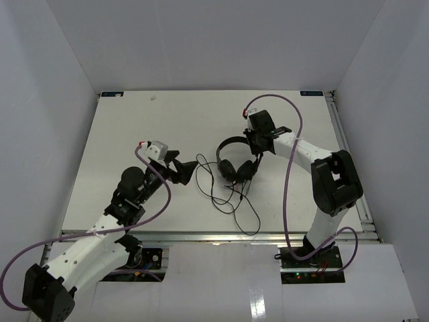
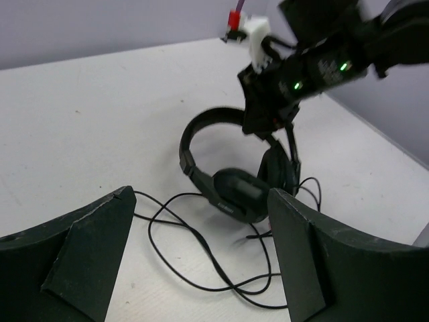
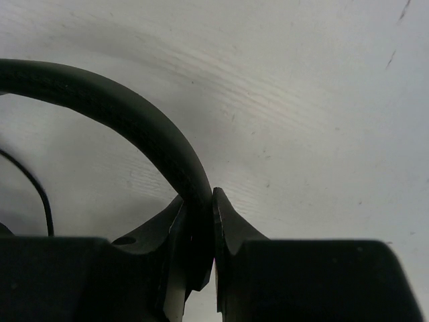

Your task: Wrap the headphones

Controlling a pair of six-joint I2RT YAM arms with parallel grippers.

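Your right tool (image 3: pixel 199 201) pinches the headband (image 3: pixel 134 121) thinly; the headphones (image 1: pixel 231 171) could twist free. Your wide left tool (image 1: pixel 184 169) may snag loose cord (image 1: pixel 213 194).

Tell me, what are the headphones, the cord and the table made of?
Headphones: probably black plastic with a matte headband; the earcups look padded and slightly glossy, maybe fake leather. Cord: thin and floppy, lying in loose loops, so likely rubber-coated wire. Table: hard, flat, white and matte with faint scuffs; laminate or painted board, hard to say.
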